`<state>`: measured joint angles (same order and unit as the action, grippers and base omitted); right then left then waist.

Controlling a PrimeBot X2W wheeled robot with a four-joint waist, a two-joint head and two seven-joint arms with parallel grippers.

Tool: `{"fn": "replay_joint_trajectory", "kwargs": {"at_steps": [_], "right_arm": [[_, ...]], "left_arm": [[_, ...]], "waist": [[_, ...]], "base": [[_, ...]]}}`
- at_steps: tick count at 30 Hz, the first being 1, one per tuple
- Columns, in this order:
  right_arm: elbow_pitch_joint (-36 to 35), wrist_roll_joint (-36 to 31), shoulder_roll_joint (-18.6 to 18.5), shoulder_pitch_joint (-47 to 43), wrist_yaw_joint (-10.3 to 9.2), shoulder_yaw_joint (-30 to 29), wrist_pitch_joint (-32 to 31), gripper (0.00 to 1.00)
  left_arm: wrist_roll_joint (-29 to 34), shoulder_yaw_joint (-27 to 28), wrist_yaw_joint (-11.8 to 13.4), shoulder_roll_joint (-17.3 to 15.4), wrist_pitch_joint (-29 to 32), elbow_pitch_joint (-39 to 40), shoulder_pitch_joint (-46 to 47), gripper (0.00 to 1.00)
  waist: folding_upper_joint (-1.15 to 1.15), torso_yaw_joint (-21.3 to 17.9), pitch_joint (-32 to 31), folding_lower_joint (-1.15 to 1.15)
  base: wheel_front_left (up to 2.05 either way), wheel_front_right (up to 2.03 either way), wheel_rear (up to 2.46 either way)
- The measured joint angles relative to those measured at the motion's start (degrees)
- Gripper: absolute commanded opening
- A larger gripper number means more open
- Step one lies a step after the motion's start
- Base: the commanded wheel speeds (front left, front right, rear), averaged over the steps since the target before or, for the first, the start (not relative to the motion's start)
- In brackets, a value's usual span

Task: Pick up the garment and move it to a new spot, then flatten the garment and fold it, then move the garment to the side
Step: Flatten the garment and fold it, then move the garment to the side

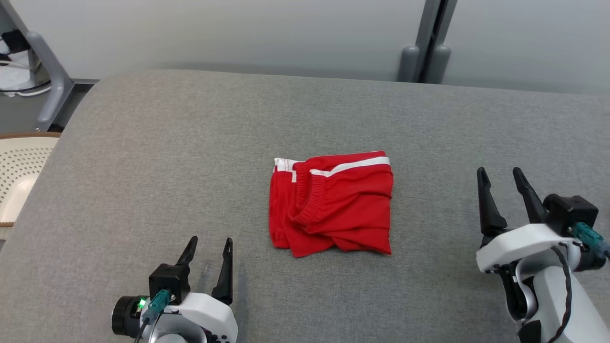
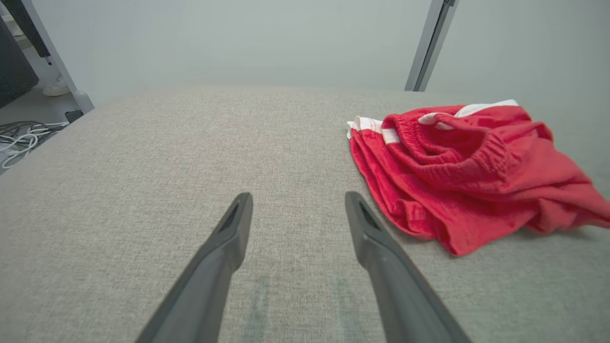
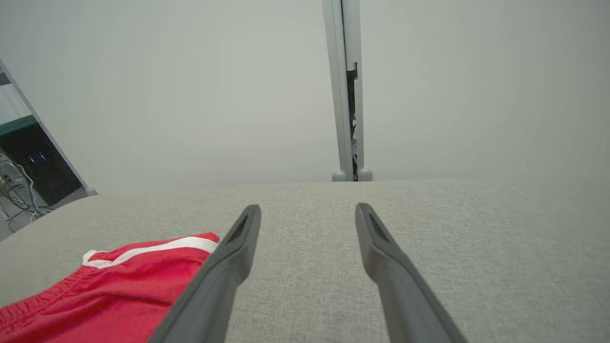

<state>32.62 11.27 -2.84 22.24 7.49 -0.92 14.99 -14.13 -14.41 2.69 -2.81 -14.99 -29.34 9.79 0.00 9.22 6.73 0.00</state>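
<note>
The garment (image 1: 332, 202) is a pair of red shorts with white stripes, folded into a rough square in the middle of the grey padded table (image 1: 157, 157). My left gripper (image 1: 210, 245) is open near the front edge, left of the shorts and apart from them. In the left wrist view the garment (image 2: 469, 166) lies to the right of my open left gripper (image 2: 298, 202). My right gripper (image 1: 499, 174) stands open to the right of the shorts, empty. The right wrist view has the garment (image 3: 119, 286) at lower left, beside my right gripper (image 3: 307, 212).
A cream perforated basket sits off the table's left edge. A grey frame leg (image 1: 50, 81) and cables stand at the back left. A grey post (image 1: 426, 43) rises behind the table's far edge against a pale wall.
</note>
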Motion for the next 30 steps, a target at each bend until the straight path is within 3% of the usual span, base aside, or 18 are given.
{"fn": "replay_joint_trajectory", "kwargs": {"at_steps": [7,30], "right_arm": [[-2.08,-1.76,0.01,-4.15,0.00,-2.32,0.00,1.00],[-4.35,0.36,0.07,-13.22,0.00,1.93,0.00,1.00]], "left_arm": [[0.98,1.62,0.34,0.03,0.00,0.34,-0.37,1.00],[4.86,6.52,0.51,0.03,0.00,2.66,-6.92,1.00]], "waist": [[0.00,-2.97,-0.70,0.00],[0.00,-9.45,-6.94,0.00]], "base": [[0.00,0.00,0.00],[0.00,0.00,0.00]]}}
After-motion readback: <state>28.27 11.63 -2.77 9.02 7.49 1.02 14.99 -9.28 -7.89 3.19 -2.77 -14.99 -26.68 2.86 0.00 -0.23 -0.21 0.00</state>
